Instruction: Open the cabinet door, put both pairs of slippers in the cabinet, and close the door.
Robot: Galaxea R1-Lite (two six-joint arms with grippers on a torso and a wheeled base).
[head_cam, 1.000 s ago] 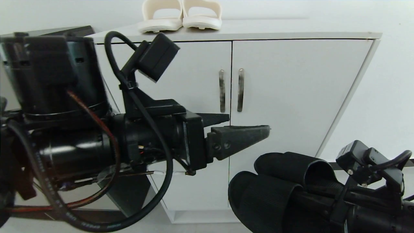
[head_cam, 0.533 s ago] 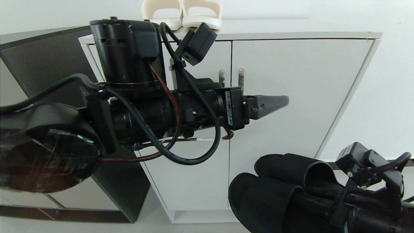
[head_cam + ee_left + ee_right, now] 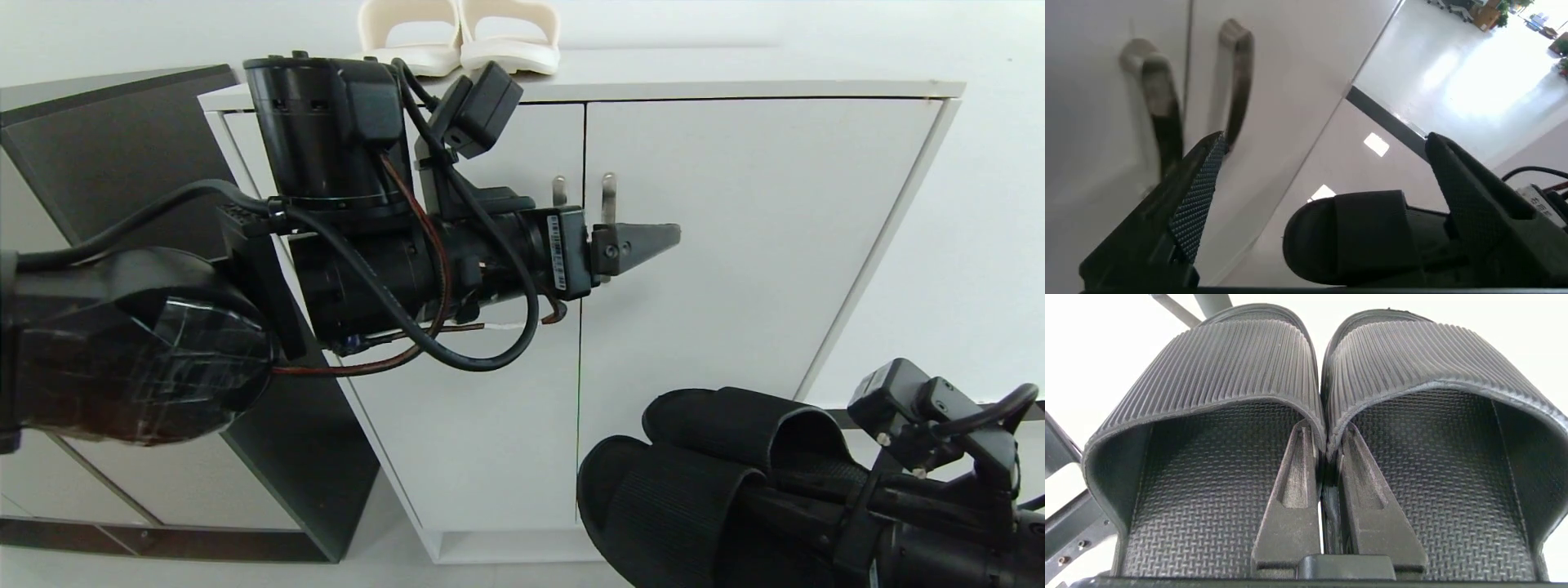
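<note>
From where I stand, the job has hardly started. Both doors of the white cabinet (image 3: 735, 245) are shut, their two handles (image 3: 608, 196) side by side at the middle seam. The left gripper (image 3: 653, 238) hovers close in front of those handles with its fingers spread wide and nothing between them; it has neither handle in its grasp. Down at the near right, the right gripper (image 3: 1325, 434) has its fingers pinched tight on the black slippers (image 3: 702, 474), clamping the pair's adjoining inner walls together and holding them off the floor. The cream slippers (image 3: 460, 37) sit on top of the cabinet, just left of the middle. Opening a door, stowing both pairs and closing up all remain to be done.
</note>
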